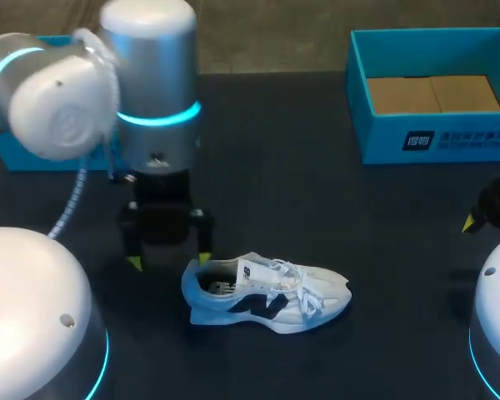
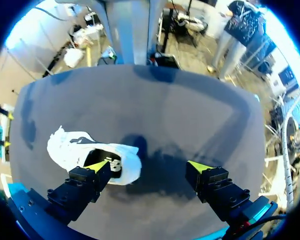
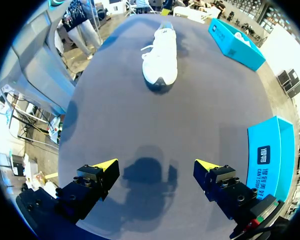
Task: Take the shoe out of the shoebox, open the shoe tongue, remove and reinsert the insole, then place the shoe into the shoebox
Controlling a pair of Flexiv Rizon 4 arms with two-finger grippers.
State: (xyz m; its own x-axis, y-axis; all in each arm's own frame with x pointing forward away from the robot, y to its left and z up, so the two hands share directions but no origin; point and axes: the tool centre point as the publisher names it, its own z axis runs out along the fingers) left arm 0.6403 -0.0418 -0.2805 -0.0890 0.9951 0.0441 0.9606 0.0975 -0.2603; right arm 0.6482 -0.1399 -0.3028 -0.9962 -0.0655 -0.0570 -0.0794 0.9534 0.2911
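In the head view, the shoe [image 1: 262, 293] is seen standing on the counter [image 1: 317, 167], already out of the shoebox [image 1: 433, 125], which lies well apart from it. The left tool [image 1: 169, 260] hangs just behind the heel, released, with nothing held.

In the left wrist view, the shoe [image 2: 80, 150] is found beside one finger of the left tool [image 2: 149, 167], outside the gap. Its heel opening sits right at that yellow tip. Whether the two touch cannot be told for certain.

In the right wrist view, the right tool [image 3: 156, 165] is spread wide and empty. The shoe [image 3: 160, 57] lies well ahead of it, toe towards it, and the shoebox [image 3: 267, 150] lies just beside it.

Opening the tongue is judged to be the step in hand. It would be done best if the left tool were shifted sideways so that the heel collar is taken between both fingers. The shoe should then be pinned firmly before the tongue is lifted by the right tool, clear of the laces.
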